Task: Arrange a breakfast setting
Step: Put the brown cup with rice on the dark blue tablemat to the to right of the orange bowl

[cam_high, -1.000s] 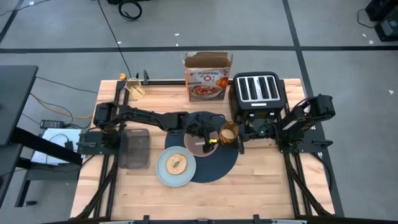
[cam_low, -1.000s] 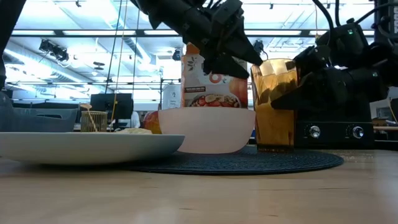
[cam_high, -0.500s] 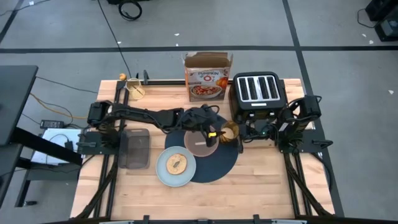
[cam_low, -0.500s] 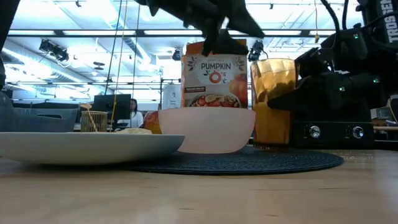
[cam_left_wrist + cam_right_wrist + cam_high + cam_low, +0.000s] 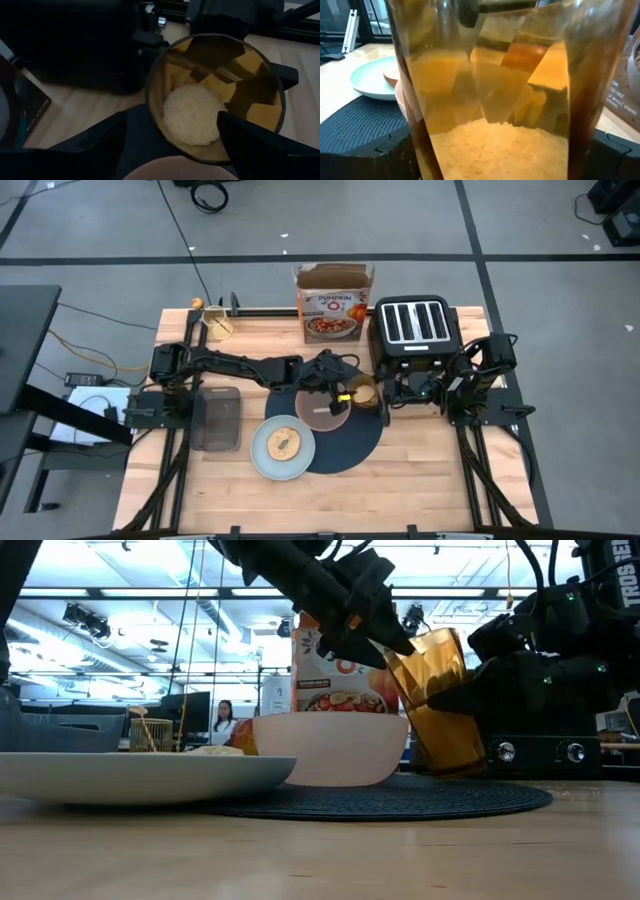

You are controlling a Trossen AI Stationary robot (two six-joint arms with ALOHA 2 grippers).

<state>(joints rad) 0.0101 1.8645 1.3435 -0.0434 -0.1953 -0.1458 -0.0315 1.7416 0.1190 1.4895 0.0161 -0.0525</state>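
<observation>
The amber glass (image 5: 435,700) stands tilted on the far right part of the round dark-blue placemat (image 5: 350,442), its rim leaning toward the pinkish bowl (image 5: 335,750). Pale grains lie in its bottom (image 5: 192,120). My right gripper (image 5: 455,695) is wide open around the glass. My left gripper (image 5: 385,635) is open, above the bowl at the glass's rim. The pale-blue plate (image 5: 262,455) with the bread (image 5: 284,444) lies at the mat's left. The red apple (image 5: 243,735) shows behind the bowl. The spoon is out of view. My right gripper has the glass's lower body (image 5: 420,150) between its two fingers, coming level from the table's right side. The glass is tilted toward the table's left; whether its base rests on the mat, I cannot tell. My left gripper's fingers (image 5: 250,145) stand on either side of the glass's rim (image 5: 155,90), slanting down from the left; I cannot tell whether they touch it.
The black toaster (image 5: 412,330) stands right behind the glass and the cereal box (image 5: 333,305) at the far edge. A grey tray (image 5: 218,420) lies left of the plate, a small cup (image 5: 215,323) at the far left. A person (image 5: 222,720) sits in the room beyond.
The glass stood upright and is now tipped, its rim gone toward the bowl while its base has swung away from it. My left gripper rose, then came back down to the glass's rim.
</observation>
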